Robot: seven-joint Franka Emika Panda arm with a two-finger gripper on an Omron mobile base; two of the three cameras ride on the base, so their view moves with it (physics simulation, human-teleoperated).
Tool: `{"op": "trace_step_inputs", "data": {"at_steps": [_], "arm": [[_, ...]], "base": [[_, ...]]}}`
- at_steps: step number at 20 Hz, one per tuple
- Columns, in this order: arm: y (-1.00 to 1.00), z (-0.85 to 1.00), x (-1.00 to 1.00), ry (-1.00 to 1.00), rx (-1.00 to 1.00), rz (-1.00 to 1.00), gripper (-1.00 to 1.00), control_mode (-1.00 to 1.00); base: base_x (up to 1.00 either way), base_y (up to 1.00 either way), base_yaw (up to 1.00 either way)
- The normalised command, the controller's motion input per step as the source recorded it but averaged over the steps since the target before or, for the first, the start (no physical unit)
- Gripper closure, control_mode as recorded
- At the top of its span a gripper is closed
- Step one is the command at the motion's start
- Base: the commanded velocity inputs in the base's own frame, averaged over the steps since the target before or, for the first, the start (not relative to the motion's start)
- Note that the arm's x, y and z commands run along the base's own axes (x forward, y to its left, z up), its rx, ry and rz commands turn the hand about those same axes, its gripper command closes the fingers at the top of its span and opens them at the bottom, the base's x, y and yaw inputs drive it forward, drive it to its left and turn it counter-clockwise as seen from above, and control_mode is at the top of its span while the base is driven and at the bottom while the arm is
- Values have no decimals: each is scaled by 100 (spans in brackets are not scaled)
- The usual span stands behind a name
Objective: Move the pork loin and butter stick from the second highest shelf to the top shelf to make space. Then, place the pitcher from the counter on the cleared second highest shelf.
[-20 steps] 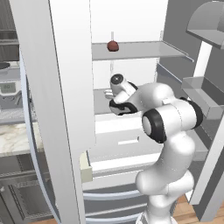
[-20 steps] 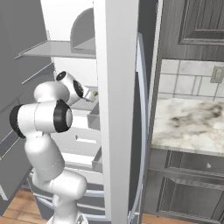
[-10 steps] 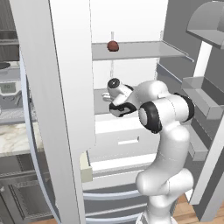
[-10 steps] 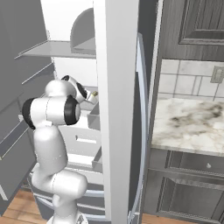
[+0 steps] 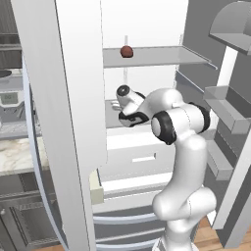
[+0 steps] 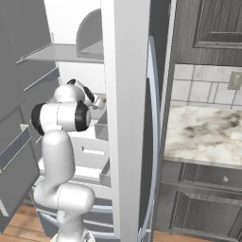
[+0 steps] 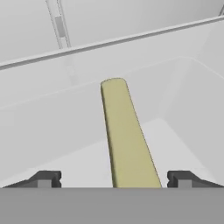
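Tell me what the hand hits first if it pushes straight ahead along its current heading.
Most likely the butter stick: it lies lengthwise between the open hand's fingertips, running away toward the fridge's back wall. How close its near end sits is unclear.

A matt, smooth, wax-like finish is seen on the pale yellow oblong butter stick (image 7: 127, 135), which lies on a pale grey second highest shelf (image 7: 78, 162) of smooth, dull plastic look. The small reddish-brown pork loin lump (image 5: 126, 51) is rendered matt and slightly uneven on the thin grey top shelf (image 5: 162, 55). A polished, veined white-and-grey marble surface (image 6: 203, 134) is shown above dark grey panelled cabinets (image 6: 203, 208) of satin finish. Warm wood grain is visible in the plank floor (image 6: 19, 227).
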Motion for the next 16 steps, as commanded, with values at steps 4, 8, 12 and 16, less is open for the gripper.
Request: {"op": "trace_step_inputs", "data": {"at_steps": [4,8,12,16], "arm": [[0,-33,29,0,0,-1,100,-100],[0,-43,9,0,0,0,100,-100],[1,-1,4,-3,0,0,100,-100],[0,-16,-27,-5,0,-2,100,-100]], "base": [[0,0,0],[0,0,0],[0,0,0],[0,0,0]]}}
